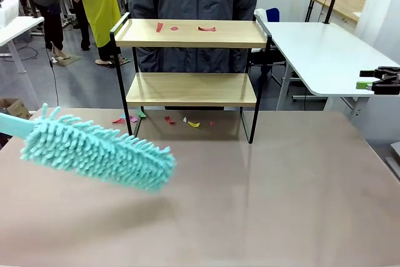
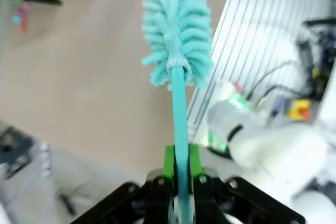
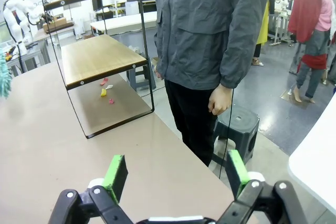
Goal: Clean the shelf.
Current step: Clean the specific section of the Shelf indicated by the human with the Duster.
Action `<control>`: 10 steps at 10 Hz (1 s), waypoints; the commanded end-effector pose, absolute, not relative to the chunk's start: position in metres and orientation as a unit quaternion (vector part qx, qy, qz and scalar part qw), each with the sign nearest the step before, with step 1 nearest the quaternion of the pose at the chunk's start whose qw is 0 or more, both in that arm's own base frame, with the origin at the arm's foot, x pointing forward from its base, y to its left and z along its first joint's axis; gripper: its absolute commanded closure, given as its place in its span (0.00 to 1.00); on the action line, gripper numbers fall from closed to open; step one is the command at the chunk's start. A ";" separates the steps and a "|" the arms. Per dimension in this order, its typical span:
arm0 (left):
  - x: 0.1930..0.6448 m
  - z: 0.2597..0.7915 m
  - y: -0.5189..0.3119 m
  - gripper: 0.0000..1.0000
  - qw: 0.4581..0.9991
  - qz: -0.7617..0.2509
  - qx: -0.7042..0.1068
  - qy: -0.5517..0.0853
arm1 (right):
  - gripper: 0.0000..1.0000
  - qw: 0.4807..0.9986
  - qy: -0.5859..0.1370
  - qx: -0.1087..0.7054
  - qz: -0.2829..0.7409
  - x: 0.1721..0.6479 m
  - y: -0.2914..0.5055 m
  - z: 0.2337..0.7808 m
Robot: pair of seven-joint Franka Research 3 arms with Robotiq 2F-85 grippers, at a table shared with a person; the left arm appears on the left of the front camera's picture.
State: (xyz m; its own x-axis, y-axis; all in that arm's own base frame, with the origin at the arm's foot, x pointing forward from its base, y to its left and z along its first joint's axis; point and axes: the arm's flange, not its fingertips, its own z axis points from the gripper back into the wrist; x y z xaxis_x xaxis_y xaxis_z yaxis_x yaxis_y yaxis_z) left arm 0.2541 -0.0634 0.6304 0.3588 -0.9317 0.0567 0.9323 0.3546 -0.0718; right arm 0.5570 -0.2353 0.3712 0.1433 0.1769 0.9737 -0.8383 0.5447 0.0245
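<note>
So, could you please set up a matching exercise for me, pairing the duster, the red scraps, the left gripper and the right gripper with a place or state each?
Things:
1. duster
2. red scraps
3. left gripper
4. right gripper

Place or state:
A. open, holding nothing
B. on the top board of the shelf
C. shut on the duster
D. teal and fluffy, over the table

Pairs: 1-D, 2-B, 3-C, 4-A.
</note>
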 end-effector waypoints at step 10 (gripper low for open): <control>0.257 0.633 -0.072 0.87 0.818 -0.575 -0.018 0.011 | 0.00 0.689 -0.544 0.302 0.372 0.557 -0.234 0.373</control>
State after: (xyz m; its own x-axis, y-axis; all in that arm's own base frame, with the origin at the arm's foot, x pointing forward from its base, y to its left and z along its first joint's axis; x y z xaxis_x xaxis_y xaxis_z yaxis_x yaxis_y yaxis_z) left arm 0.2600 -0.0739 0.6327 0.3393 -0.9406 -0.0136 0.9401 0.3396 -0.0312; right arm 0.5569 -0.2353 0.3713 0.1433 0.1769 0.9737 -0.8382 0.5448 0.0244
